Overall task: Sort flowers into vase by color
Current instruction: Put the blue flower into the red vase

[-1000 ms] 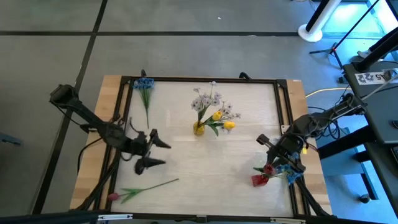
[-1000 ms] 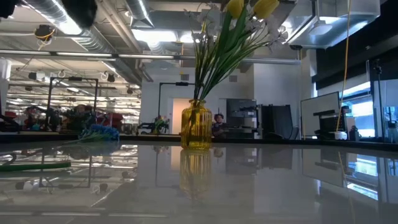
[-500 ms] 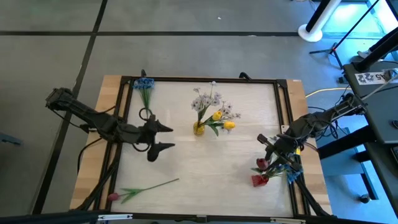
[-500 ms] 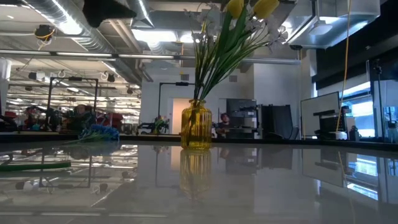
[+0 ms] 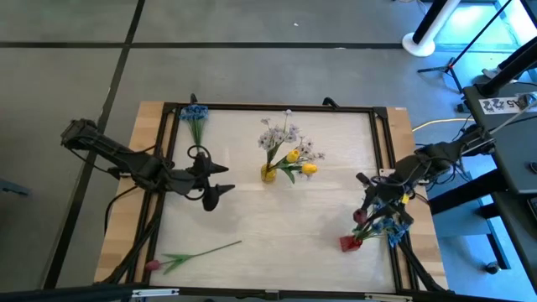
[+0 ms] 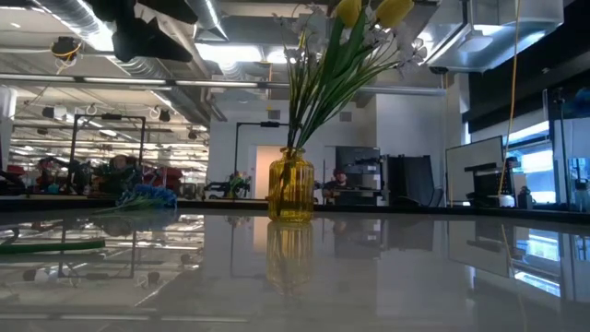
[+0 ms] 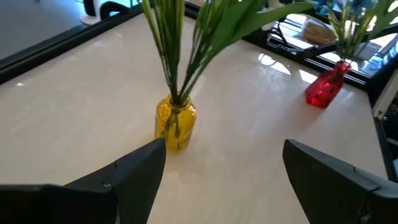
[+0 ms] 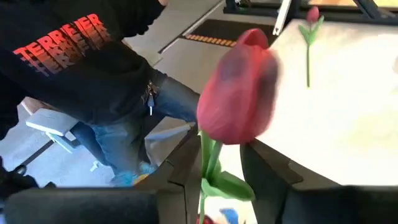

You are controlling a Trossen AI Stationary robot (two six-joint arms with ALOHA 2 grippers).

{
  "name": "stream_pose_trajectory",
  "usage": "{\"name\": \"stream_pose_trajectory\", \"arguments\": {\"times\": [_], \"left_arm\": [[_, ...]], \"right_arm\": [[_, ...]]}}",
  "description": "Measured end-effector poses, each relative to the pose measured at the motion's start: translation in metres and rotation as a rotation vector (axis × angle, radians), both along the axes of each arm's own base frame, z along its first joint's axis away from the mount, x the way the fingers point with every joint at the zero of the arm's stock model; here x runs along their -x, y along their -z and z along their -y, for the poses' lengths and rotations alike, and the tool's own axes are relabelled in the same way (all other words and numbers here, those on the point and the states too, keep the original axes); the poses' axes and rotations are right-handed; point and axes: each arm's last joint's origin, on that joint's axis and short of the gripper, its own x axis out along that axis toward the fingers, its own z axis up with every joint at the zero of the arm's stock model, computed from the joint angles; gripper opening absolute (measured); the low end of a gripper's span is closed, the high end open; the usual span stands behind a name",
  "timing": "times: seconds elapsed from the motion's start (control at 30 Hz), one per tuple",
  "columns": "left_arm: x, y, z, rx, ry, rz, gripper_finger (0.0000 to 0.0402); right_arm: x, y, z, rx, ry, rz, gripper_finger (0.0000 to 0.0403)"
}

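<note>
My left gripper [image 5: 216,180] [image 7: 224,180] hangs open above the table's left half, just left of the yellow vase [image 5: 268,174] [image 7: 176,124] [image 6: 290,184]. That vase holds white-lavender and yellow flowers [image 5: 289,144]. My right gripper [image 5: 367,210] [image 8: 214,174] is opening around a red flower [image 8: 239,93] above the red vase [image 5: 350,243] [image 7: 323,90], which has blue flowers [image 5: 391,231] in it. A blue flower [image 5: 195,114] lies at the far left corner. A red-pink flower [image 5: 197,253] [image 8: 309,31] lies flat near the near left corner. My right gripper has the red flower's green stem [image 8: 209,158] loose between its two parted fingers [image 8: 180,168], just below the head. The head stands out beyond the fingertips. The lower stem is hidden behind the gripper, so whether it reaches the red vase does not show.
A black frame [image 5: 277,107] runs around the pale tabletop. Bare table lies between the two vases and in the near middle. A person in a black shirt with red lettering [image 8: 68,43] stands beyond the table's edge in the right wrist view.
My left gripper has moved toward the far edge and a little to the right, nearer the yellow vase, staying open. My right gripper has begun to open around the red flower over the red vase with only a slight shift.
</note>
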Motion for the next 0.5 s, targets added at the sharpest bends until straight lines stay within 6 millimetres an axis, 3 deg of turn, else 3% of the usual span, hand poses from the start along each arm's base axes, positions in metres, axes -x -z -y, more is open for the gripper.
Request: {"name": "stream_pose_trajectory", "arguments": {"times": [0.27, 0.5], "left_arm": [[0.004, 0.011, -0.020, 0.004, -0.172, -0.096, 0.0317], [0.018, 0.039, -0.065, 0.126, -0.615, -0.337, 0.0317]], "right_arm": [[0.018, -0.032, 0.011, 0.038, 0.063, -0.048, 0.0123], [0.032, -0.061, 0.021, 0.072, 0.142, 0.002, 0.0138]]}}
